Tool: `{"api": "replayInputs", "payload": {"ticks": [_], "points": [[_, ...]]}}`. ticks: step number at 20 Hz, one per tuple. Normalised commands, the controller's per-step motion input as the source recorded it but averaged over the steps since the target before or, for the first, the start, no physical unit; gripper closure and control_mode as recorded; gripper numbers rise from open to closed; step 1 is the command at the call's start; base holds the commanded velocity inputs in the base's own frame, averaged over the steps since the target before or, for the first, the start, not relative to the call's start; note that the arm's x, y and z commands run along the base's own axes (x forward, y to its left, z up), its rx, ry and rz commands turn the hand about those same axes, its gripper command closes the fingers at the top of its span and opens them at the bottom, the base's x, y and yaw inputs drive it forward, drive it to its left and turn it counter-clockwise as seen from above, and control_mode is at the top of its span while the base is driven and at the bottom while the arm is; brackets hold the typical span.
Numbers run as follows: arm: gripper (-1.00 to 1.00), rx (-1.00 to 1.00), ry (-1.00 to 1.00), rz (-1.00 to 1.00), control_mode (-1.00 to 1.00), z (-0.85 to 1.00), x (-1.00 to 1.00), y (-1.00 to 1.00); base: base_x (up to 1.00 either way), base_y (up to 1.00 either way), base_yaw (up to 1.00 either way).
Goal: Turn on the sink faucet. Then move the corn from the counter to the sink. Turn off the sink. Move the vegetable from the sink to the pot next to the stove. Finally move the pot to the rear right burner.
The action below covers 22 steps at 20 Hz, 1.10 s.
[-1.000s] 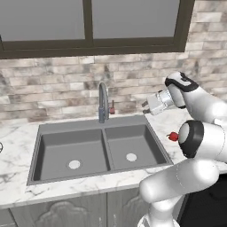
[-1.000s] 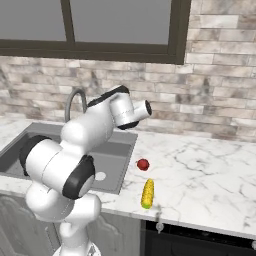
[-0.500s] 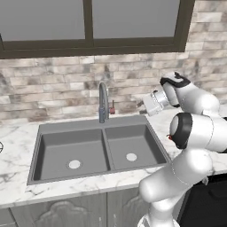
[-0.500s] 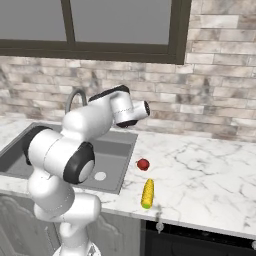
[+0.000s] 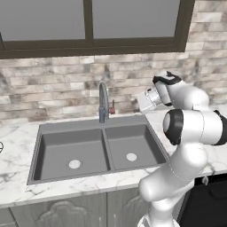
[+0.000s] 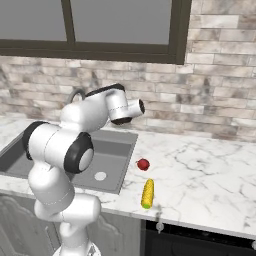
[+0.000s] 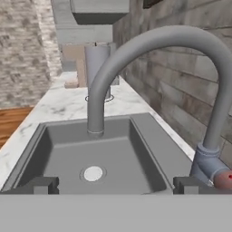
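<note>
Both basins of the sink hold nothing but their pale drains, and no water shows at the sink faucet. The gripper hangs beside the faucet with its fingertips well apart, gripping nothing. From the right base view, the corn lies on the counter near its front edge, a small red object just behind it.

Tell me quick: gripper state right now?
Gripper: open, holding nothing, fingertips wide apart, facing the sink faucet over the sink.
</note>
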Motion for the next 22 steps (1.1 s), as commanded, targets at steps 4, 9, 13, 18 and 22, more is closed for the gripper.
{"api": "replayInputs", "payload": {"ticks": [4,9,13,18,22], "points": [[-1.0,0.04,-0.16,0.0,-1.0,-0.12,0.32,0.12,0.0,0.0,0.0],[-1.0,0.05,-0.13,0.0,-1.0,-0.13,0.36,0.1,0.0,0.0,0.0],[-1.0,0.05,-0.07,0.01,-1.0,-0.14,0.4,0.15,0.0,0.0,0.0],[-1.0,0.02,-0.01,0.02,-1.0,-0.15,0.42,0.11,0.0,0.0,0.0],[-1.0,0.05,0.0,0.03,-1.0,-0.15,0.48,0.01,0.0,0.0,0.0]]}}
